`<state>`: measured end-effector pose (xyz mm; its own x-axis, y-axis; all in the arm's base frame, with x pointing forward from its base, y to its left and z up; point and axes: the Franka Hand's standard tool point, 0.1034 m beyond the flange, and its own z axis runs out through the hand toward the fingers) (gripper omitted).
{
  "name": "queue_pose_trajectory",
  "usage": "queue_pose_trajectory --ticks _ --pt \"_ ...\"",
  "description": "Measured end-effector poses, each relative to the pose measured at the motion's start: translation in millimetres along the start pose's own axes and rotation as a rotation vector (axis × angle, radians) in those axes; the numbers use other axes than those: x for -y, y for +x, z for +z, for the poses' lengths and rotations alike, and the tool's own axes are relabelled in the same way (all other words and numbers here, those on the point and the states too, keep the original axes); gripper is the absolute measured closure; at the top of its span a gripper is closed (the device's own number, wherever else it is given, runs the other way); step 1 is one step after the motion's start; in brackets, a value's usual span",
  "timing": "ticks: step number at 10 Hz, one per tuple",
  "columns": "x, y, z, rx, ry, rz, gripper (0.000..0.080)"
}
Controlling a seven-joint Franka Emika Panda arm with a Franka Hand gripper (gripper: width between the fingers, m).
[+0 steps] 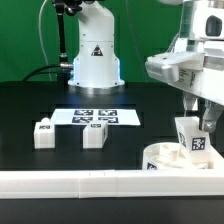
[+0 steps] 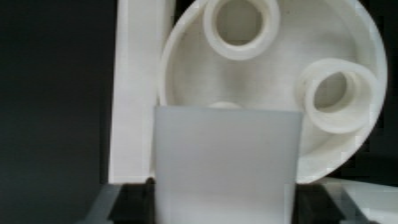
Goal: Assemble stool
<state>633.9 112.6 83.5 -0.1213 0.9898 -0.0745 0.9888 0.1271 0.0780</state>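
Claw (image 1: 198, 120) around leg (image 1: 190, 140) over seat (image 1: 160, 158)

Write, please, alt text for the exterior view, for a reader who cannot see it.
The gripper holds a white stool leg upright at the round seat, at the exterior view's right, behind a long white rail. Two more legs lie on the black table in front of the marker board.

Rail (image 1: 60, 183) just beside seat (image 1: 158, 158) blocks that side — table (image 1: 150, 125) beyond open.
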Motion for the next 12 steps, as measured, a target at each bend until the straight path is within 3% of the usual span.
queue_pose_trajectory --ticks 3,6,12 --pt "0.0 -0.3 0.0 -0.001 0.0 0.045 0.046" --pt "0.7 -1.1 0.4 0.0 0.003 0.406 0.046" --pt "0.5 -1.4 0.7 -0.002 0.002 0.824 0.0459"
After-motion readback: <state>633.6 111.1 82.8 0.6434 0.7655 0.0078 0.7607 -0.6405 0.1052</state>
